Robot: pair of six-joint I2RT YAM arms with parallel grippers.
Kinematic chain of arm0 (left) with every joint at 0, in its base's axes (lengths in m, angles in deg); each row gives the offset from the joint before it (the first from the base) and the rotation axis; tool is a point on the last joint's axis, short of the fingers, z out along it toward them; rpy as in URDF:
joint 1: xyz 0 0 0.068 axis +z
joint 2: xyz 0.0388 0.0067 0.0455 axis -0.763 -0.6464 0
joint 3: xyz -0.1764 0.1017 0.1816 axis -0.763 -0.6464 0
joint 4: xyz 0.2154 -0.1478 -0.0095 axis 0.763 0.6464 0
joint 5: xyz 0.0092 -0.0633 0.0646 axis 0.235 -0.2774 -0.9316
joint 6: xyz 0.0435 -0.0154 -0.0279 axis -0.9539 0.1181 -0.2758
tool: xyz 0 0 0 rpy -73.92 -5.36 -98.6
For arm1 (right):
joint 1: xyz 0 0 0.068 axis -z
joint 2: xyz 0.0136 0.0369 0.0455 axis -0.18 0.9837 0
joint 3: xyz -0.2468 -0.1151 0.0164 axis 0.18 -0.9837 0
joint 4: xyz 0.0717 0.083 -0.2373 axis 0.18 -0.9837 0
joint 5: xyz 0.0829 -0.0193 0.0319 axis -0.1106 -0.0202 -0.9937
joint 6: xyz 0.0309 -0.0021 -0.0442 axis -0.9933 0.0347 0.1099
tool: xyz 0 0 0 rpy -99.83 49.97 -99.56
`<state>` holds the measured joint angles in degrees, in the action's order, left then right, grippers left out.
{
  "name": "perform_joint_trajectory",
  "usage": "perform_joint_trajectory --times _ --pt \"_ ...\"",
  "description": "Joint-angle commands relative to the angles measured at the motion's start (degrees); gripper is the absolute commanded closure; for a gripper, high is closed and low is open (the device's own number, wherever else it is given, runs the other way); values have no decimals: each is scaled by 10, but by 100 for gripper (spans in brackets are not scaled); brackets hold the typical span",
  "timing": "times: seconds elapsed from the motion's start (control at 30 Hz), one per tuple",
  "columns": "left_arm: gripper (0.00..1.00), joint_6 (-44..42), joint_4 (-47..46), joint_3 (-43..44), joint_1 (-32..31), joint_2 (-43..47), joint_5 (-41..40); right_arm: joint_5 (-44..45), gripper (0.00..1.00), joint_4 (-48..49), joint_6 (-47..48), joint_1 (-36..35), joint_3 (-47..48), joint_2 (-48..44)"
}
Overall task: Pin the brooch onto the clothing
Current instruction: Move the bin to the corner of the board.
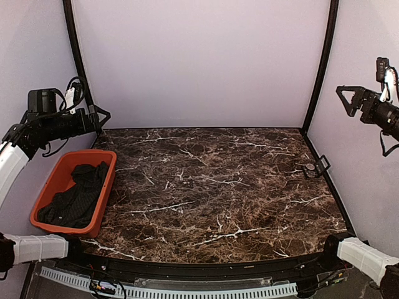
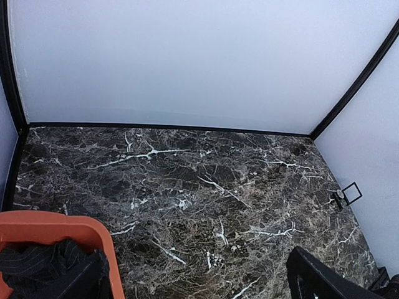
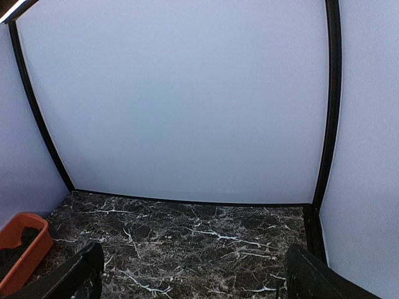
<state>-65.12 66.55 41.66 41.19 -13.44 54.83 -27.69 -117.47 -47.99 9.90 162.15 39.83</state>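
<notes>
**Shirt bundled in the bin, both arms raised and empty**

The clothing (image 1: 78, 196) lies crumpled in an orange bin (image 1: 107, 187) that sits along the left edge of the dark marble counter (image 1: 218, 187), towards the near left corner. It is a dark, almost black heap. The left wrist view catches faint pale pinstripes on the folds that reach up to the bin's rim. No buttons or collar can be made out in the bundle.

The left gripper (image 1: 103, 118) hangs in the air above the far left corner, over the far end of the bin and well clear of the cloth. Its jaws are spread wide with nothing between them. In its own camera only one finger (image 2: 324, 280) shows plainly, at the lower right of the view.

The right gripper (image 1: 344, 101) is held high beyond the right edge, near the far right corner. Its two fingers (image 3: 68, 280) stand far apart at either side of its own view and grip nothing.

A small black clip (image 1: 321, 166) stands at the right edge of the counter. Just beside it lies a small pale round item (image 1: 309, 167), too small to identify.
</notes>
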Motion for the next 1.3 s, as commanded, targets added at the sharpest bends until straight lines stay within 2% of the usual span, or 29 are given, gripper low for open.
perform_joint_trajectory --times 0.0,0.23,0.4,0.47,0.53,0.63,1.27 --pt "1 17 4 -10 -2 11 -6 -1 1 6 -20 -1 1 -2" --pt "1 1 -41 -49 -2 43 -18 -26 1 24 -40 -1 -12 0" --pt "1 1 -44 -73 -2 47 -70 -16 1 21 -41 -1 -23 6" --pt "1 3 -40 -81 -2 45 -92 -11 1 21 -41 -1 -30 8" --pt "1 5 -20 -90 -2 43 -156 -1 1 19 -42 -1 -35 14" --pt "1 17 -12 -103 -2 45 -210 18 1 13 -52 -1 -40 29" --pt "1 67 -27 -188 -1 -33 -293 18 1 6 -72 -1 -113 -10"
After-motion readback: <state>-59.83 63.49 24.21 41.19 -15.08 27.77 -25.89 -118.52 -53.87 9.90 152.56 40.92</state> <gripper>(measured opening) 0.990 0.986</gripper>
